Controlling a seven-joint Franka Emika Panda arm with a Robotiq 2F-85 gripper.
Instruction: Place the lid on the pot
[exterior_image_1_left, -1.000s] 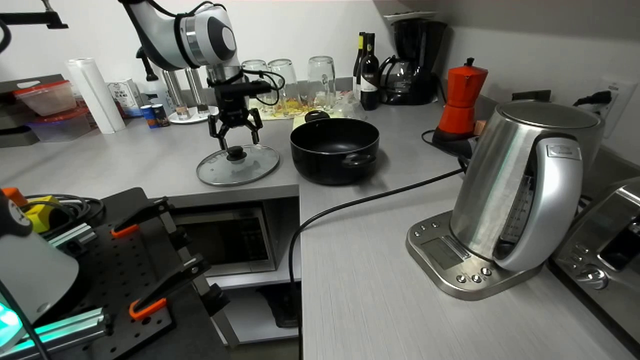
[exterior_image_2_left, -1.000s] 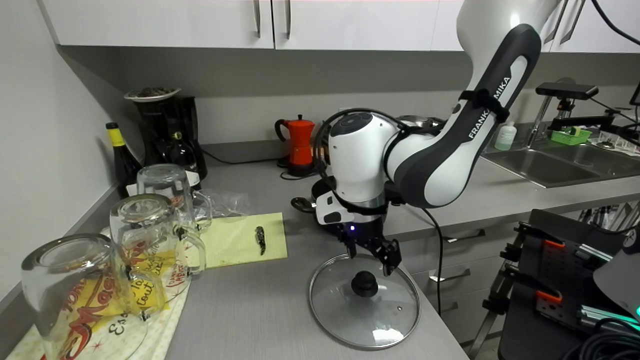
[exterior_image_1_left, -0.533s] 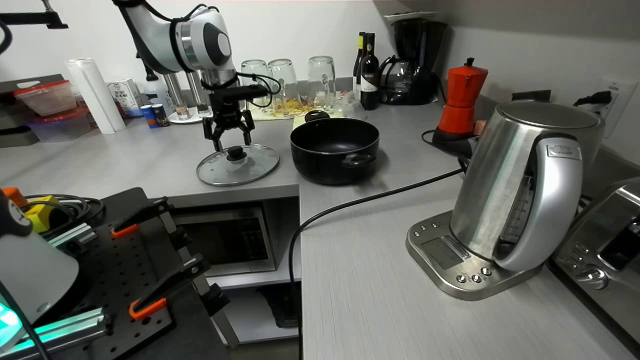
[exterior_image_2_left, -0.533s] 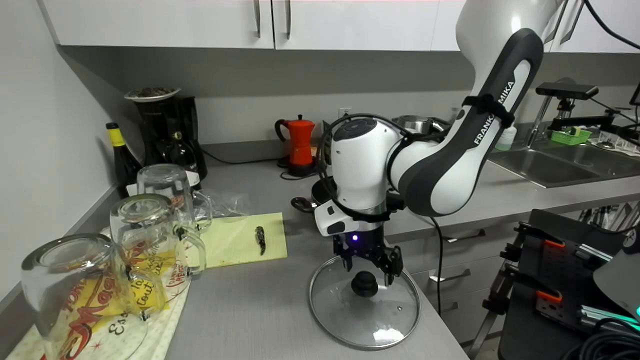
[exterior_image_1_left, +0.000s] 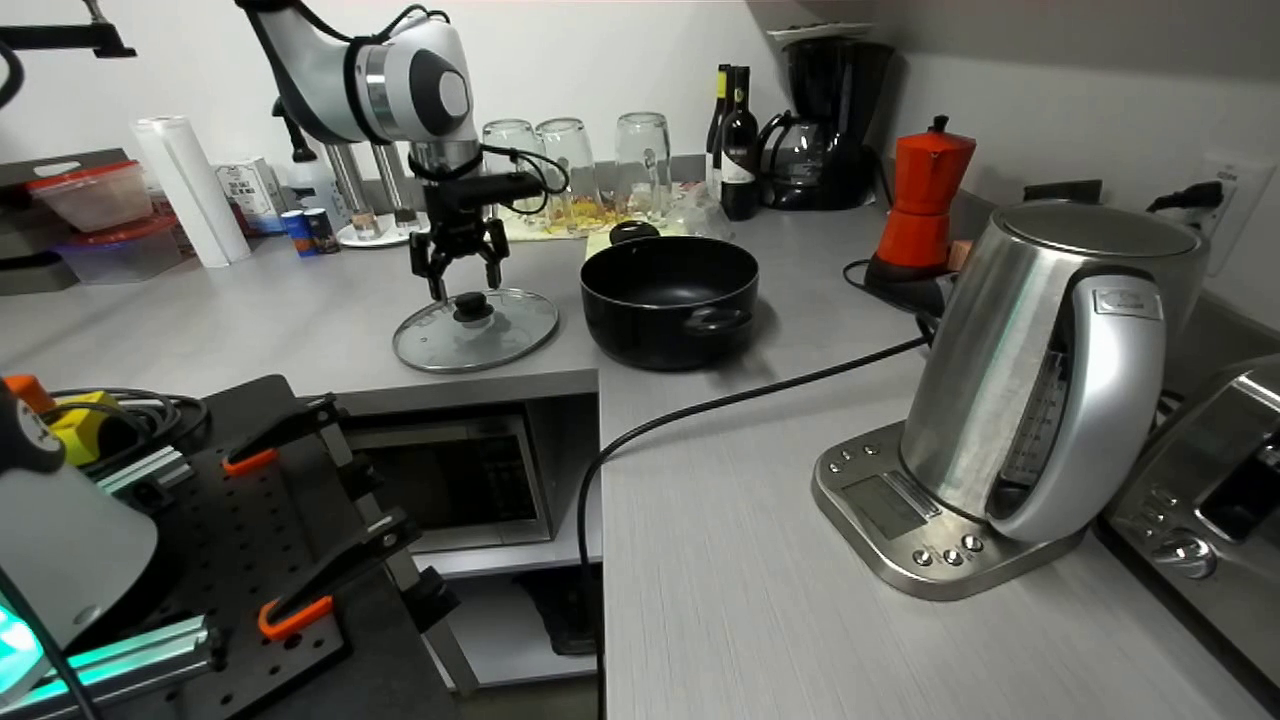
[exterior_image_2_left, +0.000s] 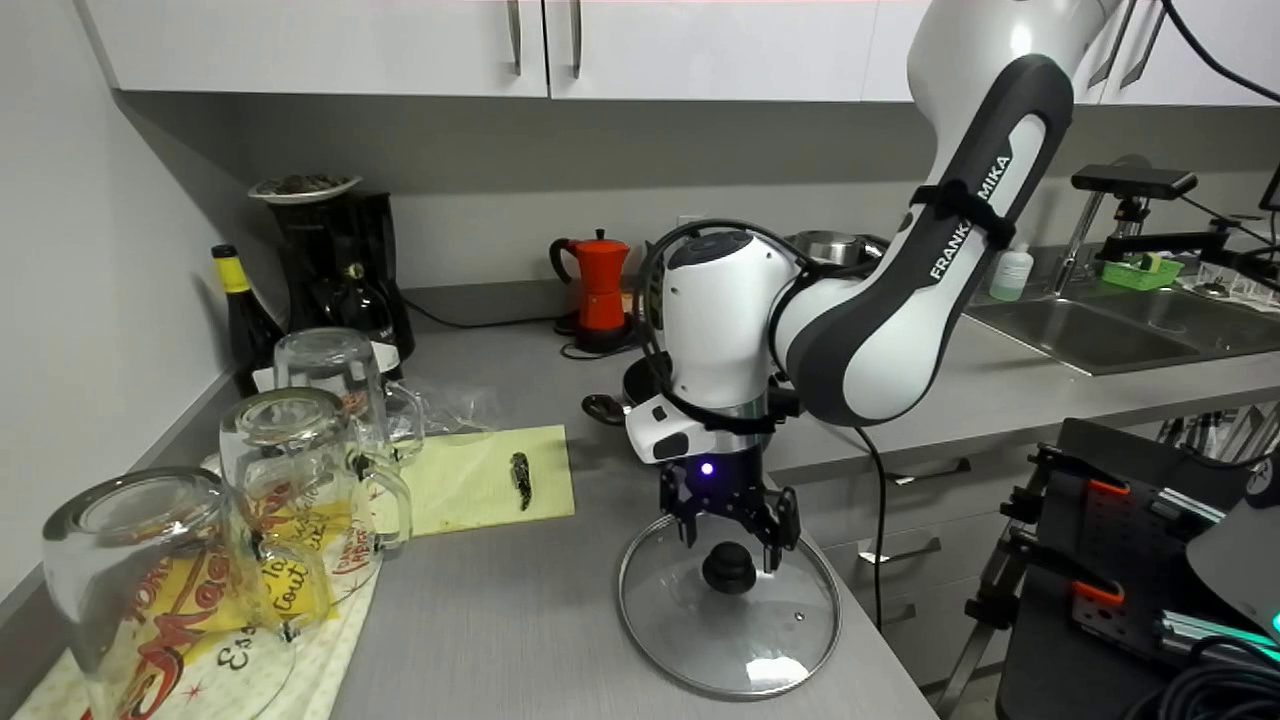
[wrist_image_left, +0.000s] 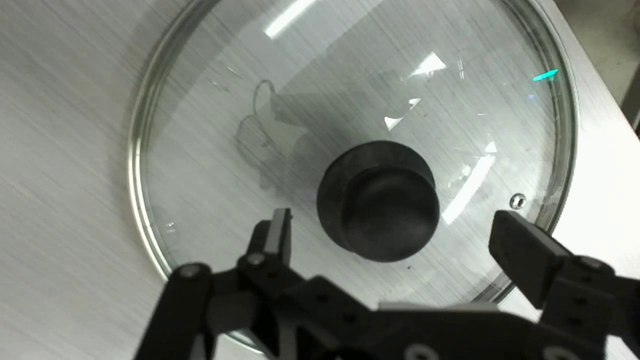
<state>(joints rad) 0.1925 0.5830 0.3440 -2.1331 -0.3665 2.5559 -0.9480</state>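
Over the table (exterior_image_1_left: 690, 560), the arm (exterior_image_2_left: 860, 345) hides most of the pot (exterior_image_1_left: 670, 315) in an exterior view, yet in an exterior view the pot stands whole, its open top facing up, with the lid (exterior_image_1_left: 480, 344) lying flat just beside it. Both exterior views put the hand (exterior_image_2_left: 729, 556) over the lid; the wrist view shows best how its fingers (wrist_image_left: 522, 254) are spread wide, with the knob (wrist_image_left: 391, 215) between them and a gap on either side, and shows the vent (wrist_image_left: 518, 201) near the lid's edge most clearly.
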